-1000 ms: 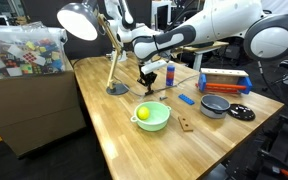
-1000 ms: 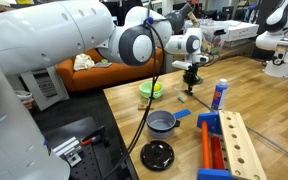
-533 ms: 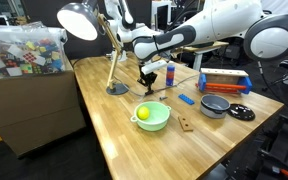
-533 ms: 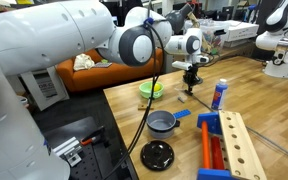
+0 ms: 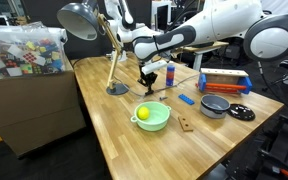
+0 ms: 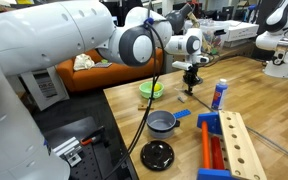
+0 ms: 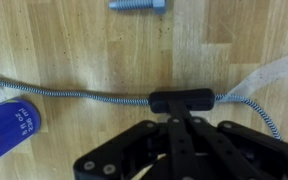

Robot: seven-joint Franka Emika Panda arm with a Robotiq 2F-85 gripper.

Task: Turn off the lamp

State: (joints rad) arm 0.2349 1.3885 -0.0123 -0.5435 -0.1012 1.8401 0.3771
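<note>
Wrist view shows the pincer with its fingers drawn together, gripping nothing, their tips touching the black switch on a braided cord. In an exterior view the lamp stands toward the far end of the worktop, its shade dark.

lamp at the surface's back corner, hand beside its base, over the cord switch, bowl in front, pan further along
</note>
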